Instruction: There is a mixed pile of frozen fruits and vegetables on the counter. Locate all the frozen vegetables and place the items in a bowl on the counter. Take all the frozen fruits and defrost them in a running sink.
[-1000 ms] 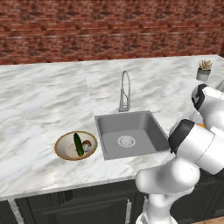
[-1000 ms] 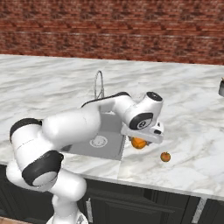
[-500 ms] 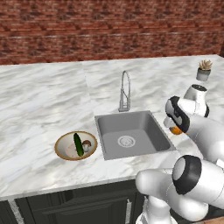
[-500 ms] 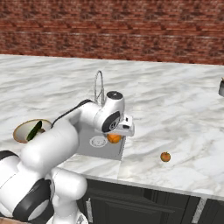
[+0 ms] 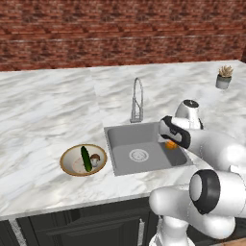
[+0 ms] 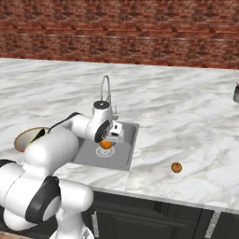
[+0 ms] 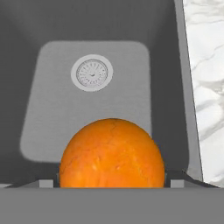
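At the left, the bowl [image 5: 82, 161] is seen on the tabletop [image 5: 43, 105] with the cucumber [image 5: 86, 158] and mushroom [image 5: 95, 159] inside. Over the sink [image 5: 144, 149], the gripper [image 6: 111, 140] is pinched on an orange [image 7: 112, 153], held across its widest part above the basin. Farther right, an apple lies on the tabletop. The fruit is judged light, firm and likely slick when frozen, so it is best taken across the middle.
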You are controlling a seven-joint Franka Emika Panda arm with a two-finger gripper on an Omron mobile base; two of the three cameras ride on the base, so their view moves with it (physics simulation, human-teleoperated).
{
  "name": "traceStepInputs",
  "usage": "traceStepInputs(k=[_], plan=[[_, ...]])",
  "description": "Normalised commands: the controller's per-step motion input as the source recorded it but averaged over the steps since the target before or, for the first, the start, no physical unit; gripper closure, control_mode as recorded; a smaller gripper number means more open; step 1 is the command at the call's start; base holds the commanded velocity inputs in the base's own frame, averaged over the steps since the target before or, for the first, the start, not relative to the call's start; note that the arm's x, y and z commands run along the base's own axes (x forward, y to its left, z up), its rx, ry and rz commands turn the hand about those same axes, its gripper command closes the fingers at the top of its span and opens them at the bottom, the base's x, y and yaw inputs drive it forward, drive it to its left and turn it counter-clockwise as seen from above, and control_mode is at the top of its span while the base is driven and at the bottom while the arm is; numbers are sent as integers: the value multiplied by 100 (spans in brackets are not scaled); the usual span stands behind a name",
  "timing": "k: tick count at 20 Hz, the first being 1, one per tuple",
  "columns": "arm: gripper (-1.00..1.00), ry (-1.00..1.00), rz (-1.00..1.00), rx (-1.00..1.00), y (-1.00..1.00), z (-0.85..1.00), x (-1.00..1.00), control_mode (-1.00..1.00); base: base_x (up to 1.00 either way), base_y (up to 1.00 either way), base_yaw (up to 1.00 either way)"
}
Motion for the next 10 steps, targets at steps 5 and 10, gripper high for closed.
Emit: traceStepInputs(k=[5,10], plan=[[100,0,0,2,14,-36,56,-100,0,0,0],[100,-2,0,-1,5,-52,54,-100,0,0,0]])
